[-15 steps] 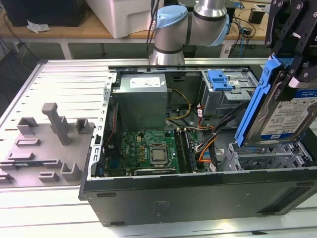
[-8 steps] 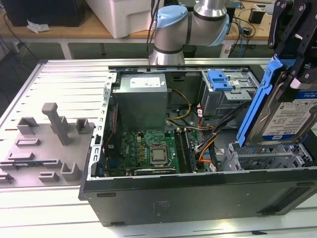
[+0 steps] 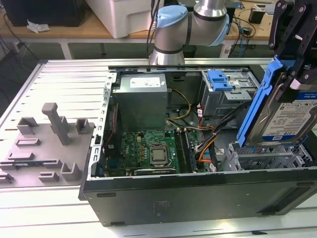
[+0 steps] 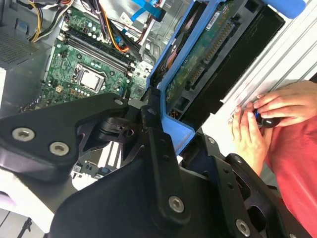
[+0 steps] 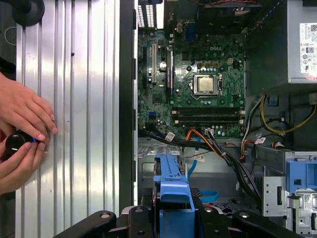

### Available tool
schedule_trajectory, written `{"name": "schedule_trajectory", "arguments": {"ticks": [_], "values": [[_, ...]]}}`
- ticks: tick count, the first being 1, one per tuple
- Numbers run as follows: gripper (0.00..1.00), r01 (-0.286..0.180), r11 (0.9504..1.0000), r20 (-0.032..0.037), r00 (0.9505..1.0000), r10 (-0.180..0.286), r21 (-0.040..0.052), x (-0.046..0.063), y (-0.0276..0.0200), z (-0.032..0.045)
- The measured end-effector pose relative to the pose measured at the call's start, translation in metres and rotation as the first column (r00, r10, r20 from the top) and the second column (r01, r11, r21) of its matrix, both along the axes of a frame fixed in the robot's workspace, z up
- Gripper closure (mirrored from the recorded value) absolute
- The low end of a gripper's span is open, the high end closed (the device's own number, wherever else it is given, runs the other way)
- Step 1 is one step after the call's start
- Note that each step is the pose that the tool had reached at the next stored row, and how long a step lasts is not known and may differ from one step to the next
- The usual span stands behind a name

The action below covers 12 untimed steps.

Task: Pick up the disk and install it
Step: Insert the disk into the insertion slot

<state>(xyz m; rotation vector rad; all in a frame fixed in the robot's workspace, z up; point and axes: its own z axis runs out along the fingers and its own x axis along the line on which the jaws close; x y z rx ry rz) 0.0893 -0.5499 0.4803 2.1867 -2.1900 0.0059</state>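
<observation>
Where the black linkage of the gripper (image 3: 297,54) comes in at the exterior view's right, its jaws are closed onto the disk (image 3: 285,116), gripping the blue plastic carrier that frames it. In the second wrist view one matte black finger (image 4: 153,144) lies pressed against the carrier's blue rim. The disk is lifted and steeply tilted on edge over the perforated silver drive cage (image 3: 262,158) at that end of the open computer case (image 3: 198,198). Its flat metal face carries a white-and-blue label.

Inside the black sheet-metal case lies a green motherboard (image 3: 148,148) with a square metallic processor. Beside it are a boxy grey power supply (image 3: 143,94), bundled orange, yellow and black cables, and a blue plastic clip (image 3: 220,79) on a second cage. The ribbed aluminium bench (image 3: 64,84) also carries a grey moulded fixture plate (image 3: 44,144) with blocky upright posts. In the first wrist view a person's hands (image 5: 22,134) rest on the bench, well apart from the case, around a small round black object.
</observation>
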Motion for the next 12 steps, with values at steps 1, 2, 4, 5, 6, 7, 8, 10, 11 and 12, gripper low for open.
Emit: {"name": "schedule_trajectory", "arguments": {"ticks": [1, 2, 4, 5, 6, 7, 8, 10, 11, 12], "values": [[0.63, 0.000, 1.0000, 0.0001, 1.0000, 0.000, -0.0001, 0.0000, 0.0000, -0.0003], [0.63, 0.001, 1.0000, 0.0001, 1.0000, -0.001, -0.0003, 0.0000, 0.0000, -0.0006], [0.63, 0.001, 1.0000, 0.0001, 1.0000, -0.001, -0.0002, 0.0001, 0.0000, -0.0013], [0.63, 0.002, 1.0000, 0.0002, 1.0000, -0.002, -0.0003, 0.0001, 0.0000, -0.0016], [0.63, 0.002, 1.0000, 0.0002, 1.0000, -0.002, -0.0003, 0.0002, 0.0000, -0.0022], [0.63, 0.002, 1.0000, 0.0002, 1.0000, -0.002, -0.0003, 0.0004, 0.0000, -0.0027], [0.63, 0.003, 1.0000, 0.0002, 1.0000, -0.003, -0.0003, 0.0009, 0.0000, -0.0034], [0.63, 0.004, 1.0000, 0.0002, 1.0000, -0.004, -0.0003, 0.0022, 0.0000, -0.0046], [0.63, 0.004, 1.0000, 0.0002, 1.0000, -0.004, -0.0002, 0.0029, 0.0000, -0.0050], [0.63, 0.004, 1.0000, 0.0002, 1.0000, -0.004, -0.0002, 0.0035, 0.0000, -0.0054]]}}
